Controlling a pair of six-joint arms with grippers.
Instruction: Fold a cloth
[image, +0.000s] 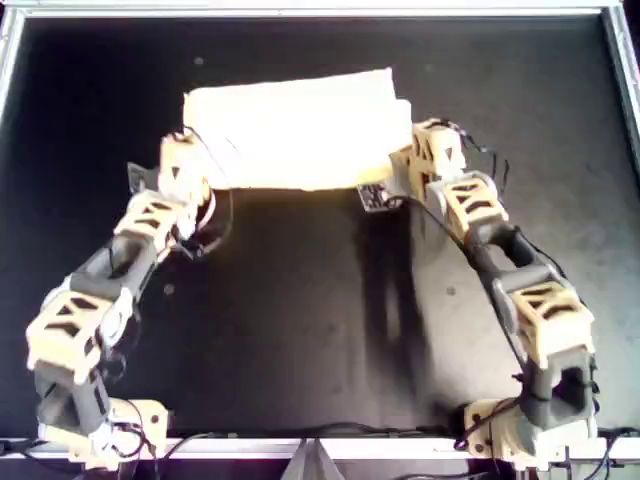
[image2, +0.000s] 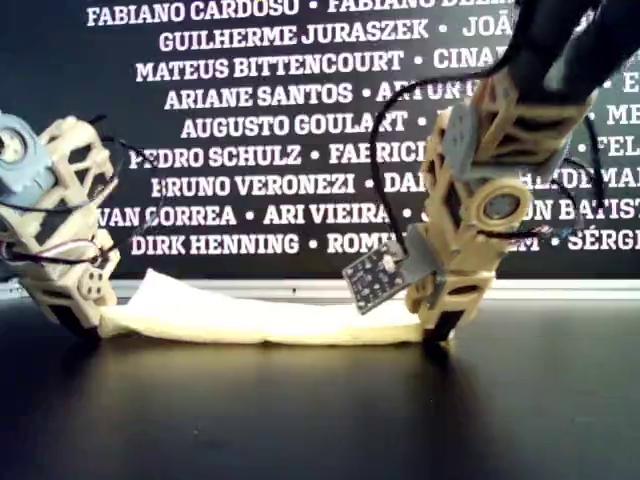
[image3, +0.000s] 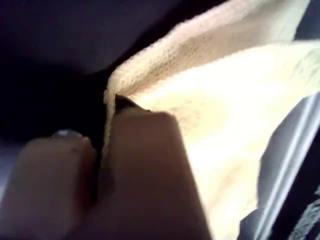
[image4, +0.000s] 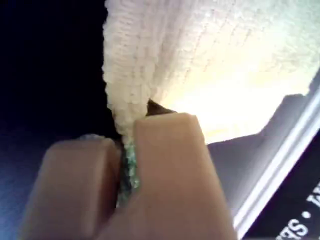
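Note:
The pale yellow cloth (image: 300, 130) lies on the black table as a doubled rectangle at the far middle. In the exterior view it (image2: 260, 318) lies low and flat between two grippers. One arm's gripper (image: 185, 155) is at its near left corner in the overhead view, the other arm's gripper (image: 400, 168) at its near right corner. My first gripper (image3: 107, 125) is shut on a doubled corner of the cloth (image3: 225, 100). My second gripper (image4: 127, 135) is shut on a bunched edge of the cloth (image4: 200, 50). The wrist views do not show which arm is which.
The black table (image: 300, 330) has a pale metal rail (image: 300, 10) along its far edge and sides. A dark banner with white names (image2: 300, 100) stands behind it. A small circuit board (image2: 375, 275) hangs off the arm on the exterior view's right.

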